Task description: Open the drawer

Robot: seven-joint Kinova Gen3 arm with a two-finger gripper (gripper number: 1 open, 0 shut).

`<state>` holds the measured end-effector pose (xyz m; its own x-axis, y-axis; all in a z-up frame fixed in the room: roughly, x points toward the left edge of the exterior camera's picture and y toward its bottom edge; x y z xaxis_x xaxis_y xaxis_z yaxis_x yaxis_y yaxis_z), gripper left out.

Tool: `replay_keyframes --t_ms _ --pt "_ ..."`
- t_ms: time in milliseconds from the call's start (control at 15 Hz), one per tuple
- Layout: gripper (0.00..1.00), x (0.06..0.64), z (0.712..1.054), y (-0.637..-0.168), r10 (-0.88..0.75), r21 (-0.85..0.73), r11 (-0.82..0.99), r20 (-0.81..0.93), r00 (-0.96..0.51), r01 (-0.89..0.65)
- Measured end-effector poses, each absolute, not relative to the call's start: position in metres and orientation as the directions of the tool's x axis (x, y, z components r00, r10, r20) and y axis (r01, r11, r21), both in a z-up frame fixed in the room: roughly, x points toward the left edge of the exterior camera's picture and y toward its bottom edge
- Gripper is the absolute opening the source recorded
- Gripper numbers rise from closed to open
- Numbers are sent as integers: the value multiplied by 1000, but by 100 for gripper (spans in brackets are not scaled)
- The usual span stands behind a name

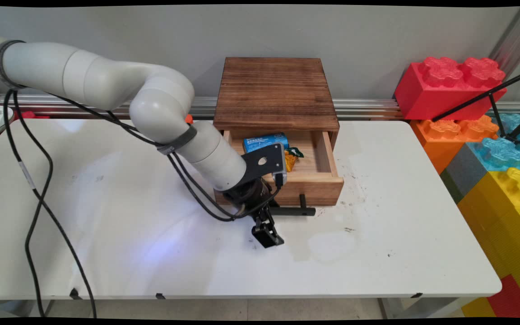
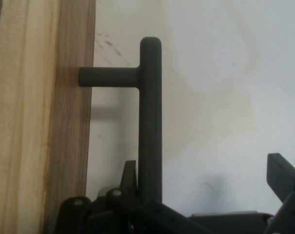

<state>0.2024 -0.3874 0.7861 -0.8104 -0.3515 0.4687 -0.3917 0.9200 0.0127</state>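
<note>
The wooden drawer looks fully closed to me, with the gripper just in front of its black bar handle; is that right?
Not quite: the wooden drawer is pulled open, as the main view shows, with a blue box inside. The gripper is indeed just in front of its black bar handle.

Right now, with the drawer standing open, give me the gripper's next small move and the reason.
Probably back the gripper straight off the handle bar. The drawer is already out, and the fingers stand spread on either side of the bar without clamping it, one between bar and drawer front, so a sideways move would likely snag.
</note>
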Motion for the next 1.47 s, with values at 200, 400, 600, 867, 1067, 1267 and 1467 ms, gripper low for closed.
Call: replay_keyframes --t_ms 200,400,600,867,1067,1267,1467 --pt "100 199 788 -374 -350 24 923 471 -810 -384" --pt "100 197 790 -363 -348 33 925 474 -809 -378" --pt "100 195 792 -351 -347 45 927 477 -808 -372" --pt "100 193 793 -337 -352 61 927 478 -805 -369" --pt "100 192 794 -328 -353 73 928 482 -802 -365" --pt "100 192 795 -319 -352 80 930 487 -800 -360" --pt "100 193 796 -311 -348 84 931 492 -798 -355"
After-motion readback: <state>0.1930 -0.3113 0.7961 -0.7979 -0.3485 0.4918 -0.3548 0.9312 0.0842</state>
